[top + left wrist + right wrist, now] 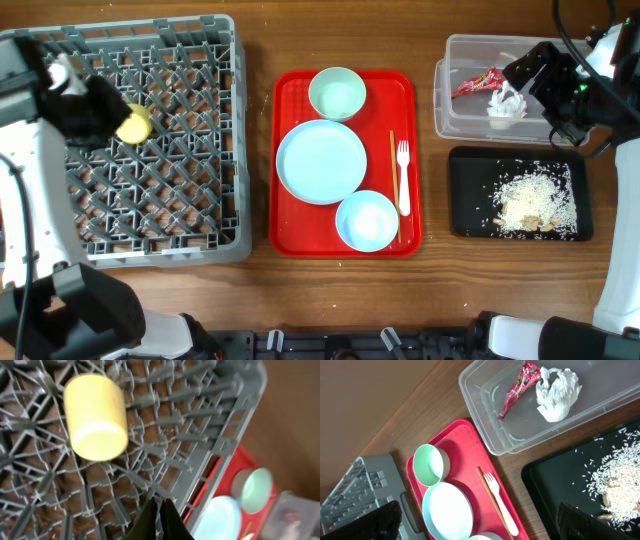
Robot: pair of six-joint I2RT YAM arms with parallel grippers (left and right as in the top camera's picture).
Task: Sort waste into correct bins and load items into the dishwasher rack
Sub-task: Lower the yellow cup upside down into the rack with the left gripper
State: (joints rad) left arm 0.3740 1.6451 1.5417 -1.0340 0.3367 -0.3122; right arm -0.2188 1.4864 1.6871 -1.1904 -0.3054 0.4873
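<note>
A yellow cup (135,125) (95,415) leans upside down in the grey dishwasher rack (200,200) (200,425). My left gripper (105,108) (160,520) is shut and empty just beside it. My right gripper (545,88) (480,525) is open and empty above the clear tub (445,110) (485,425), which holds the red wrapper (478,82) (520,387) and white napkin (507,105) (557,392). Rice scraps (535,200) (620,485) lie in the black tray (465,165) (545,490). The plate (321,161), white bowl (366,220), green bowl (337,93) and fork (403,175) sit on the red tray (290,235).
A thin wooden stick (394,185) lies beside the fork on the red tray. The rack fills the table's left side, and the tub and black tray stand at the right. Bare wood strips separate them.
</note>
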